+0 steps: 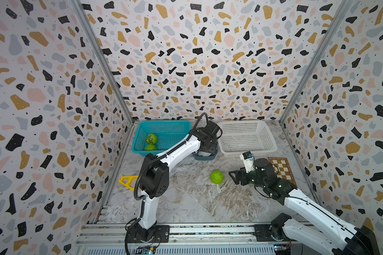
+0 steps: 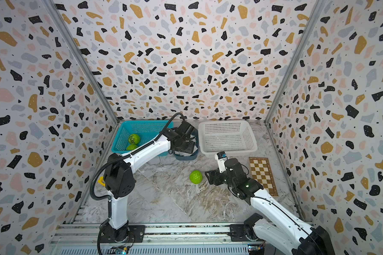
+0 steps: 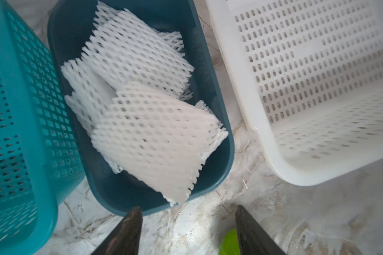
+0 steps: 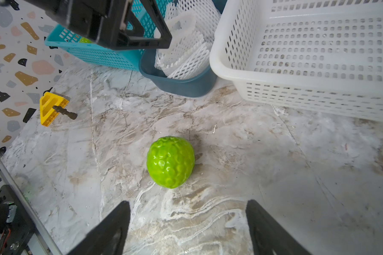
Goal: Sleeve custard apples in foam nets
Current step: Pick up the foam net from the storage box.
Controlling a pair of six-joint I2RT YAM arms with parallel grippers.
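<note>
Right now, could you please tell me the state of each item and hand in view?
loose custard apple, unsleeved, resting on the table.
two custard apples, unsleeved, in the teal basket.
foam nets, flat, piled in the dark tub.
white basket, empty.
left hand, open, empty, above the tub.
right hand, open, empty, short of the loose apple.

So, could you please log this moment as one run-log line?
left gripper: open, above foam nets in blue tub | right gripper: open, facing loose custard apple | two custard apples in teal basket
</note>
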